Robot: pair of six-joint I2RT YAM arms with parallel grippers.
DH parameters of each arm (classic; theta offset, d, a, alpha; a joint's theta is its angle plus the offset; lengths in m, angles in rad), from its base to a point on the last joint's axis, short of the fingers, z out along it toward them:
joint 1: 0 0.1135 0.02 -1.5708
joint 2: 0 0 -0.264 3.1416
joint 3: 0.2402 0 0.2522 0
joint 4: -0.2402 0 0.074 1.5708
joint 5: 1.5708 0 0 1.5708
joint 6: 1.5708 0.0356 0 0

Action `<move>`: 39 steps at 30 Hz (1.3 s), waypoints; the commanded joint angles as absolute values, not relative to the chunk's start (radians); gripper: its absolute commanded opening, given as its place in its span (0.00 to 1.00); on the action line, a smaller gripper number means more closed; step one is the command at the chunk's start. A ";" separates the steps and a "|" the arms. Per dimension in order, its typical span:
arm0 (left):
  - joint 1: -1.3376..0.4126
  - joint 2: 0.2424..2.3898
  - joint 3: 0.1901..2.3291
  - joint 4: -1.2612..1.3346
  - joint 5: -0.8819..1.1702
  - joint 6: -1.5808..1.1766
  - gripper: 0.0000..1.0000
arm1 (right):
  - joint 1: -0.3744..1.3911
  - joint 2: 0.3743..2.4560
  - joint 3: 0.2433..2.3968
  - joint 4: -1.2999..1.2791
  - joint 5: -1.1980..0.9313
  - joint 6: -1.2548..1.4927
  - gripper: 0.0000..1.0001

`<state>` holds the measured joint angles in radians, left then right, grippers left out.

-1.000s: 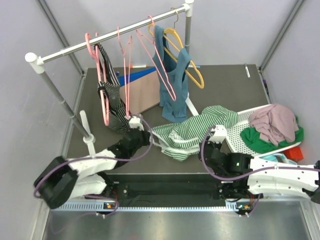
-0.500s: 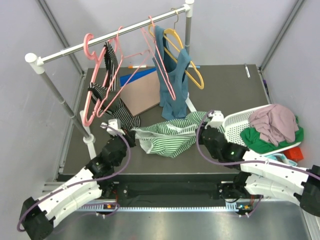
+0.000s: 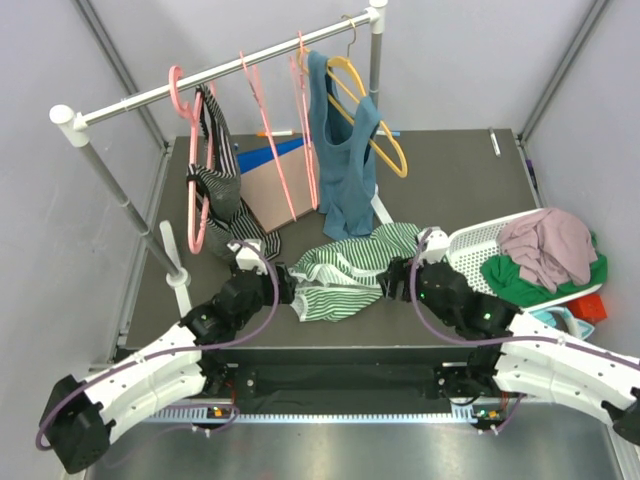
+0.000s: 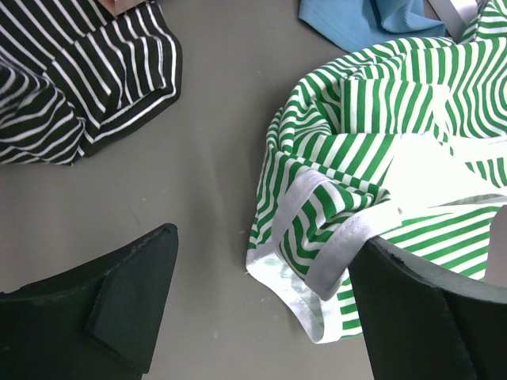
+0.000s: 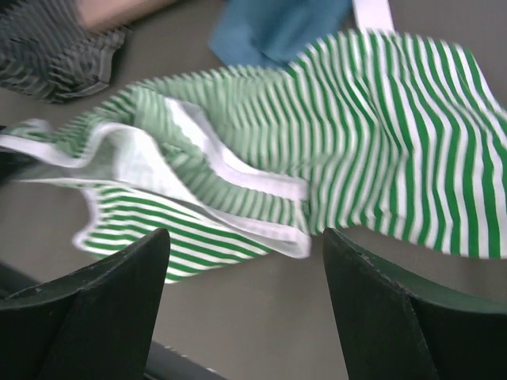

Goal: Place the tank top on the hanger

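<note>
Tank top (image 3: 345,272): crumpled near the counter's (image 3: 455,170) front edge, between both grippers.
Left gripper (image 4: 265,265): jaws apart, low over the counter, with the white-trimmed hem between them.
Right gripper (image 5: 242,265): jaws apart over the top's other side.
Hanger (image 3: 307,135): thin and pink, on the rail (image 3: 220,72) beside the teal top (image 3: 345,150).
Open room: bare counter at the far right.
Crowding: the black-and-white garment (image 4: 79,71) lies near the left gripper, and the white basket (image 3: 480,255) sits just beside the right.

Green-striped tank top (image 3: 345,275) (crumpled) on table (image 3: 450,170); thin pink hanger (image 3: 262,120) on rail (image 3: 140,98)
</note>
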<state>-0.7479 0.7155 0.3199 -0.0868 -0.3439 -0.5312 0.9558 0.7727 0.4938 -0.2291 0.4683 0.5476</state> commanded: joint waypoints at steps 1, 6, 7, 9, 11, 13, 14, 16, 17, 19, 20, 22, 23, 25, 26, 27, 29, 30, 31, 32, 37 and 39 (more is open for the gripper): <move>-0.746 0.701 0.341 -0.089 -0.334 -0.479 0.91 | 0.986 0.677 0.636 -0.261 0.342 0.422 0.77; -0.744 0.657 0.259 -0.008 -0.272 -0.469 0.92 | 1.002 0.686 0.785 -0.291 0.235 0.330 0.77; -0.744 0.647 0.250 0.032 -0.264 -0.466 0.92 | 1.008 0.698 0.845 -0.290 0.226 0.318 0.77; -0.745 0.626 0.244 0.029 -0.262 -0.465 0.92 | 1.011 0.751 0.906 -0.284 0.212 0.285 0.77; -0.744 0.614 0.241 0.025 -0.267 -0.466 0.92 | 1.011 0.796 1.001 -0.272 0.218 0.264 0.77; -0.745 0.611 0.238 0.025 -0.268 -0.466 0.92 | 1.011 0.871 1.087 -0.250 0.261 0.258 0.77; -0.746 0.609 0.238 0.018 -0.270 -0.466 0.92 | 1.012 0.897 1.116 -0.230 0.277 0.252 0.77; -0.745 0.607 0.238 0.014 -0.273 -0.468 0.91 | 1.011 0.978 1.204 -0.212 0.308 0.236 0.77; -0.746 0.607 0.236 0.011 -0.273 -0.469 0.91 | 1.012 1.030 1.230 -0.187 0.330 0.223 0.77; -0.744 0.604 0.235 0.008 -0.272 -0.472 0.91 | 1.011 1.083 1.305 -0.167 0.330 0.209 0.77; -0.745 0.601 0.235 0.006 -0.272 -0.472 0.91 | 1.011 1.135 1.331 -0.155 0.331 0.198 0.76; -0.745 0.595 0.235 0.005 -0.276 -0.474 0.91 | 1.011 1.182 1.397 -0.143 0.331 0.187 0.76; -0.746 0.588 0.233 0.005 -0.281 -0.474 0.91 | 1.011 1.231 1.419 -0.138 0.350 0.177 0.76; -0.746 0.581 0.235 -0.024 -0.287 -0.476 0.91 | 1.011 1.278 1.480 -0.137 0.376 0.166 0.76; -0.746 0.569 0.233 -0.026 -0.290 -0.477 0.91 | 1.011 1.314 1.497 -0.127 0.400 0.157 0.76; -0.746 0.568 0.232 -0.026 -0.290 -0.479 0.91 | 1.011 1.333 1.523 -0.121 0.411 0.152 0.75; -0.744 0.560 0.230 -0.029 -0.290 -0.479 0.91 | 1.009 1.383 1.548 -0.110 0.449 0.135 0.75; -0.745 0.560 0.230 -0.029 -0.290 -0.479 0.91 | 1.009 1.399 1.569 -0.107 0.462 0.132 0.74; -0.746 0.558 0.232 -0.031 -0.291 -0.479 0.91 | 1.008 1.413 1.577 -0.104 0.472 0.123 0.74; -0.744 0.558 0.232 -0.034 -0.290 -0.479 0.91 | 1.006 1.436 1.585 -0.094 0.483 0.120 0.73; -0.744 0.555 0.236 -0.041 -0.290 -0.480 0.92 | 0.980 1.502 1.644 -0.087 0.511 0.098 0.71; -0.746 0.546 0.236 -0.049 -0.288 -0.482 0.92 | 0.965 1.529 1.672 -0.090 0.505 0.092 0.69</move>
<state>-0.7479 0.5694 0.2409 -0.0593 -0.2810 -0.4770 0.9905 1.4994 1.5803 -0.1387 0.4675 0.1253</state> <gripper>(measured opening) 0.916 0.712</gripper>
